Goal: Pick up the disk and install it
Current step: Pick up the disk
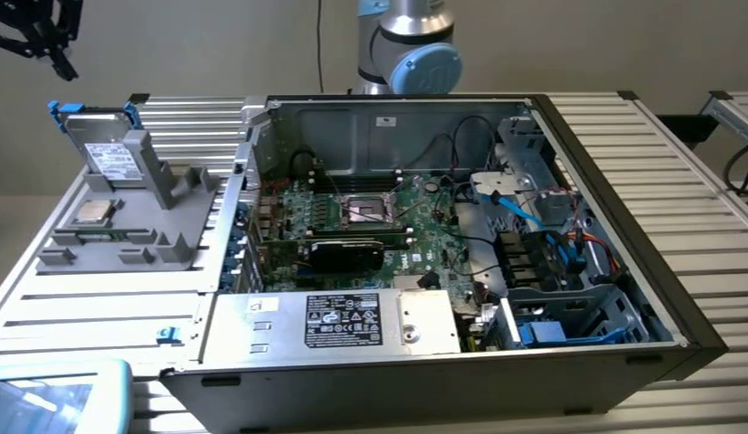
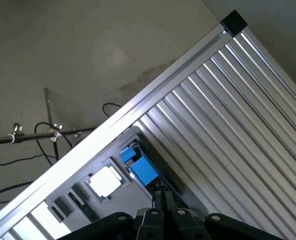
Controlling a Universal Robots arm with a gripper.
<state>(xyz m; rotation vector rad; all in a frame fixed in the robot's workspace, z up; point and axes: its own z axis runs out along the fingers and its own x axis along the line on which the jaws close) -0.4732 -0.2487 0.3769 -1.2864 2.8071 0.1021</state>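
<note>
The disk (image 1: 112, 155) stands upright in a grey holder (image 1: 145, 221) on the slatted table at the exterior view's left, with its blue carrier tabs (image 1: 63, 110) at the top. In the wrist view the blue carrier (image 2: 140, 169) shows just beyond the fingertips. My gripper (image 1: 62, 65) hangs in the air above the disk and a little to the exterior view's left, apart from it. The fingers (image 2: 159, 201) are pressed together, shut, with nothing between them.
A small square processor chip (image 1: 94, 212) lies on the same grey holder. The open computer case (image 1: 597, 181) fills the middle, with motherboard (image 1: 374, 217), silver power supply box (image 1: 349, 321) and a drive cage (image 1: 567, 316) at the exterior view's lower right. The arm's base (image 1: 408, 50) stands behind.
</note>
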